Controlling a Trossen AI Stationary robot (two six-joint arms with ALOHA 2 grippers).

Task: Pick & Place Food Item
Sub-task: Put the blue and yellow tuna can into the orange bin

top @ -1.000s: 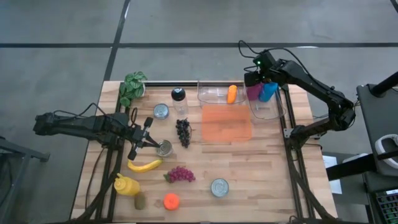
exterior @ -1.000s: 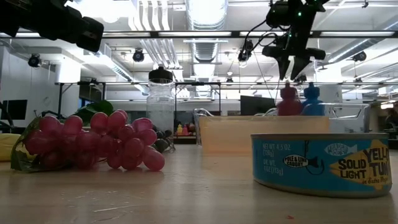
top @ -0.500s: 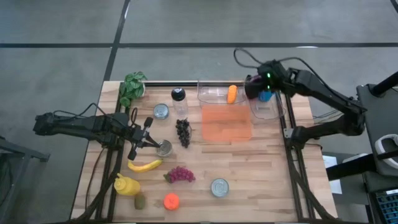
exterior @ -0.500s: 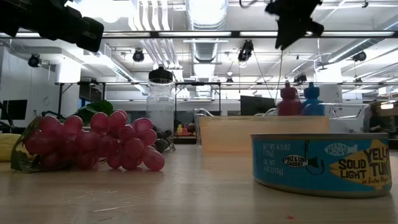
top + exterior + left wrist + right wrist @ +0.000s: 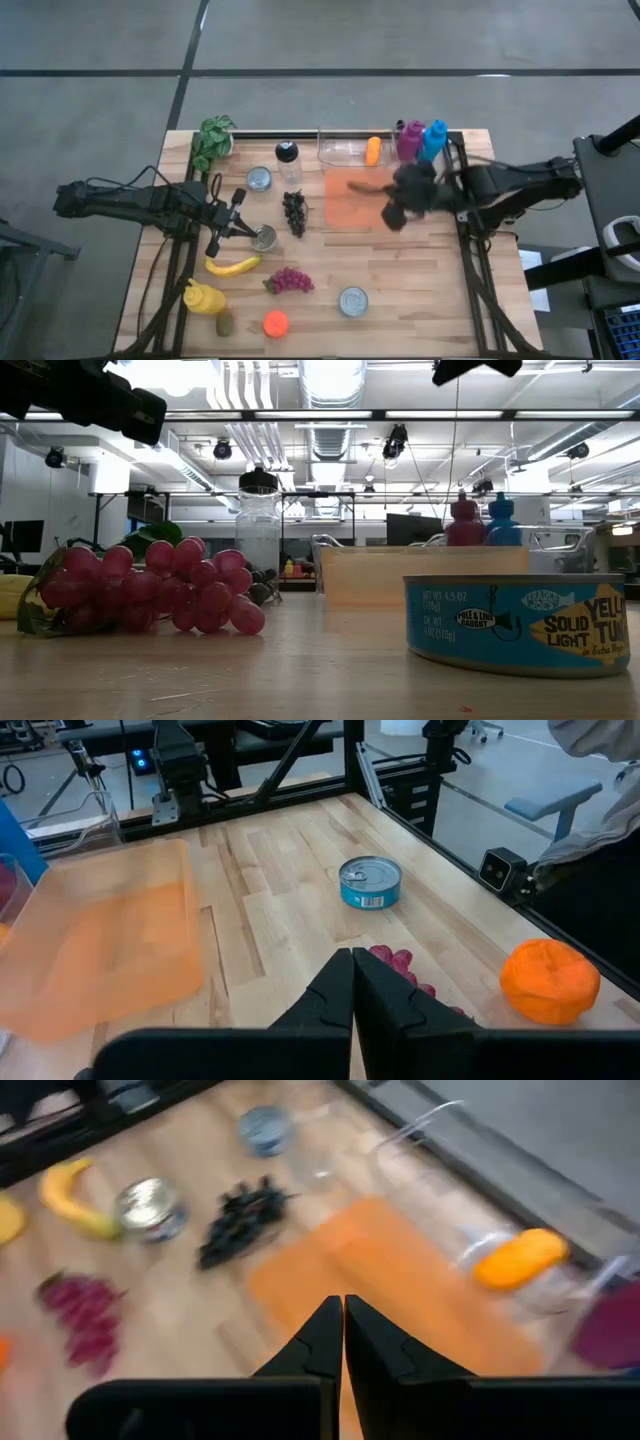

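Now our empty right gripper [image 5: 392, 214], fingers pressed together, hangs over the orange tray's [image 5: 352, 196] right edge, so we should open it, then descend squarely on a food item such as the dark grapes [image 5: 294, 212] left of the tray.

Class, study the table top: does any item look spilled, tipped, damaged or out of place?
Nothing stands out. The jar, two bottles and tuna can stand upright; the grapes, banana and orange tray lie flat, nothing spilled.
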